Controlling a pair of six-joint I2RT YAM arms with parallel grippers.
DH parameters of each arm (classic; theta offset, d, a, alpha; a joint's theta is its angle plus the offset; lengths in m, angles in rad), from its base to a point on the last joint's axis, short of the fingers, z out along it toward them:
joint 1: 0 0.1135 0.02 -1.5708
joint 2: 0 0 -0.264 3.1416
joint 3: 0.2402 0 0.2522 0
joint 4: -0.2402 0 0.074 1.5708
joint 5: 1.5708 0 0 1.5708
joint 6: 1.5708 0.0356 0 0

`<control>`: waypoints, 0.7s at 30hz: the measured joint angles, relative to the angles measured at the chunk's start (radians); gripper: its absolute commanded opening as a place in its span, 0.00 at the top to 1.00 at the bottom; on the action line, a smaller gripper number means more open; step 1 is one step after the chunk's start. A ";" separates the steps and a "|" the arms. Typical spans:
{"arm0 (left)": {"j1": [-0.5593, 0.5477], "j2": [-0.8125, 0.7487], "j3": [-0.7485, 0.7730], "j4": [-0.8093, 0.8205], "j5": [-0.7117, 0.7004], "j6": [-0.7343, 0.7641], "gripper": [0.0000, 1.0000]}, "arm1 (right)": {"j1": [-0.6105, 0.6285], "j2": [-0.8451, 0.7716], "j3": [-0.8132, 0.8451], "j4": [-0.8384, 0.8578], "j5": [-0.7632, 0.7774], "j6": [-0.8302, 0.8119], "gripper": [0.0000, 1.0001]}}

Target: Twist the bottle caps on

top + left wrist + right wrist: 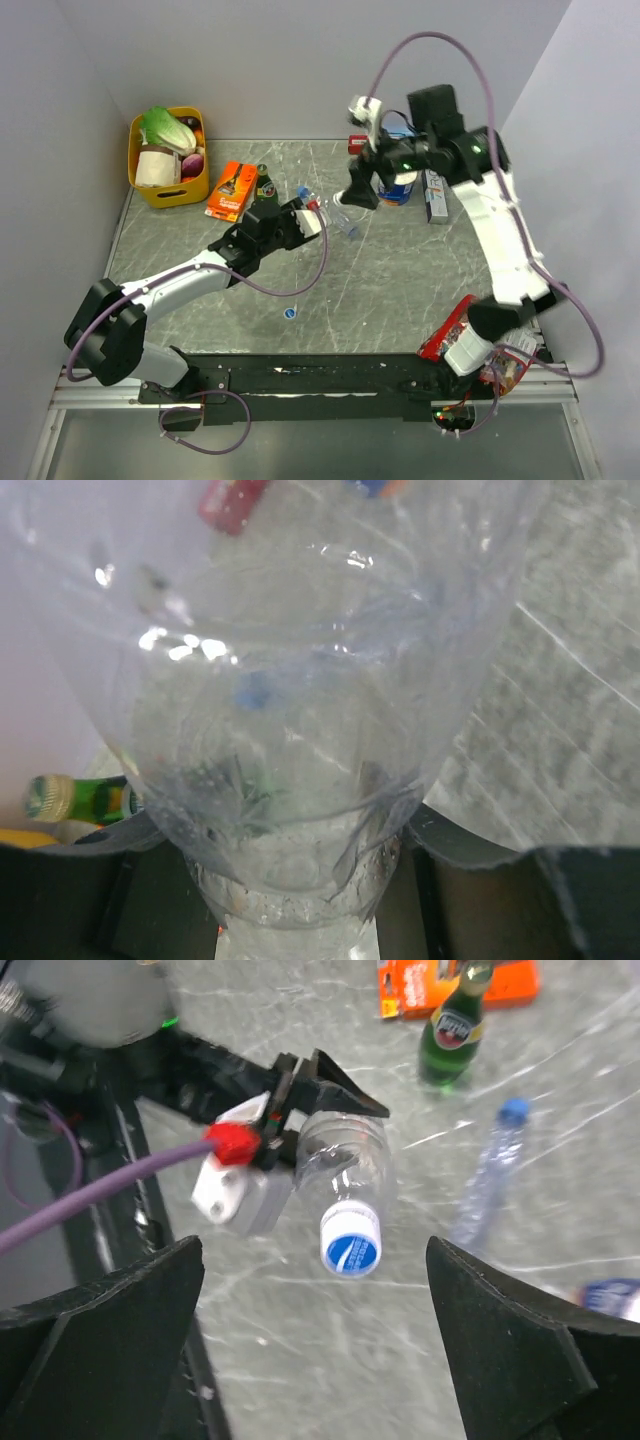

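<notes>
Left pincer (308,218) clamps a slim clear plastic bottle (345,1160); right pincer (312,1260), spread apart, faces its round blue cap (351,1243), seemingly awaiting tightening.

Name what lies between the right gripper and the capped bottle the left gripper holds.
Nothing; the right wrist view shows a bare gap between right gripper and bottle.

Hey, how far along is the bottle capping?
Done: the lying bottle wears its blue cap. In hand: the left gripper holds a capped bottle; the right gripper hangs open, apart from it. Left: a loose cap on the table, probably for the third bottle.
</notes>
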 measured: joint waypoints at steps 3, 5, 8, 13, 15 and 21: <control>0.002 0.000 0.004 -0.066 0.056 0.014 0.99 | 0.000 -0.127 -0.107 0.006 0.000 -0.173 0.09; 0.003 0.000 0.008 -0.124 0.104 0.031 0.99 | 0.010 -0.253 -0.253 0.013 0.003 -0.333 0.11; 0.005 0.000 0.020 -0.204 0.179 0.073 0.99 | 0.080 -0.438 -0.487 0.037 0.049 -0.575 0.12; 0.005 -0.004 0.056 -0.322 0.301 0.158 0.99 | 0.197 -0.584 -0.711 0.068 0.129 -0.854 0.16; 0.005 -0.008 0.068 -0.355 0.335 0.188 0.99 | 0.214 -0.582 -0.722 0.076 0.149 -0.914 0.17; 0.005 -0.036 0.075 -0.418 0.423 0.263 0.99 | 0.256 -0.535 -0.733 0.124 0.189 -1.019 0.26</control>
